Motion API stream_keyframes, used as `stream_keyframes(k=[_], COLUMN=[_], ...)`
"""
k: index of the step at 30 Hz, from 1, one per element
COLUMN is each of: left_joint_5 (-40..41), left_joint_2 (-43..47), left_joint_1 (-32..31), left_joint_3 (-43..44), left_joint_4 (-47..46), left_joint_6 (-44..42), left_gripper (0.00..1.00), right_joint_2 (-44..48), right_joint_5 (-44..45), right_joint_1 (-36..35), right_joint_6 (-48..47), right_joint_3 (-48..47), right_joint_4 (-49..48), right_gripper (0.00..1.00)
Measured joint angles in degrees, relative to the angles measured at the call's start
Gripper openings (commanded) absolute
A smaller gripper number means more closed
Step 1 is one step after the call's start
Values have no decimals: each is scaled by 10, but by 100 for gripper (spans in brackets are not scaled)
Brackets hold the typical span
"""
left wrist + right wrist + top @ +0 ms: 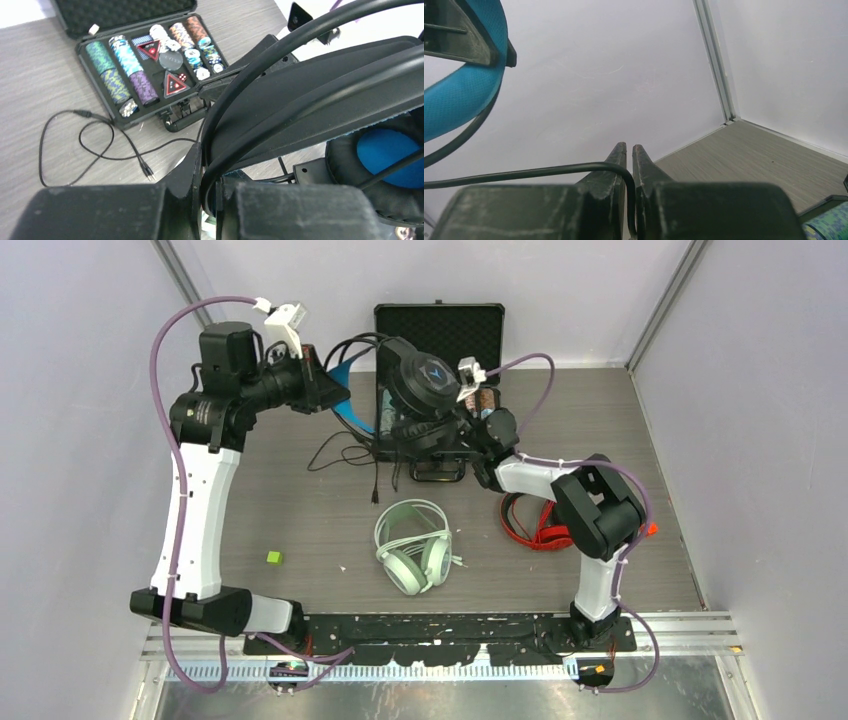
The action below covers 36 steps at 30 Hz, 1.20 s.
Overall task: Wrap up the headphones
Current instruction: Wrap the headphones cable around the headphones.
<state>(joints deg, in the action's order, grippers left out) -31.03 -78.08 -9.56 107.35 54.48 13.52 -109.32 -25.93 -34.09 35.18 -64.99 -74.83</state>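
Observation:
The bulky black headphones (415, 380) hang raised over the back of the table. My left gripper (335, 390) is shut on their blue-lined headband (310, 95), clamped on its black frame tubes at the jaws (220, 172). Their black cable (524, 173) runs down between the closed fingers of my right gripper (629, 147), which sits just right of the ear cups (470, 405). More of this cable trails on the table (95, 145). The mint-green headphones (413, 545) lie in the middle of the table. The red headphones (535, 523) lie partly under my right arm.
An open black case of poker chips (150, 55) stands at the back, under the raised headphones (438, 325). A small green cube (273, 557) lies at the front left. Walls close in the table at the back and on both sides.

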Motion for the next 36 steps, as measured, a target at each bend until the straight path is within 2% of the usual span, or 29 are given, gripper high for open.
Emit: stream_keyframes(k=[6, 11, 16, 19, 25, 29, 36], left_joint_5=[-65, -115, -121, -124, -27, 33, 104], left_joint_2=[3, 3, -1, -15, -46, -54, -31], left_joint_1=[1, 1, -1, -6, -46, -73, -87], left_joint_3=[-33, -40, -47, -42, -22, -18, -60], left_joint_4=[-39, -38, -30, -15, 36, 42, 5], left_joint_6=[-43, -93, -227, -304, -395, -422, -489], left_gripper=[0, 0, 0, 0, 0, 0, 0], right_joint_2=[33, 54, 77, 100, 160, 180, 186], right_joint_5=[-45, -82, -133, -176, -217, -238, -280], right_joint_1=[37, 60, 88, 100, 103, 106, 108], right_joint_6=[28, 49, 112, 145, 150, 148, 160], right_joint_3=[29, 33, 33, 33, 27, -11, -54], right_joint_4=[1, 24, 65, 128, 339, 474, 614], right_gripper=[17, 13, 3, 1, 0, 0, 2])
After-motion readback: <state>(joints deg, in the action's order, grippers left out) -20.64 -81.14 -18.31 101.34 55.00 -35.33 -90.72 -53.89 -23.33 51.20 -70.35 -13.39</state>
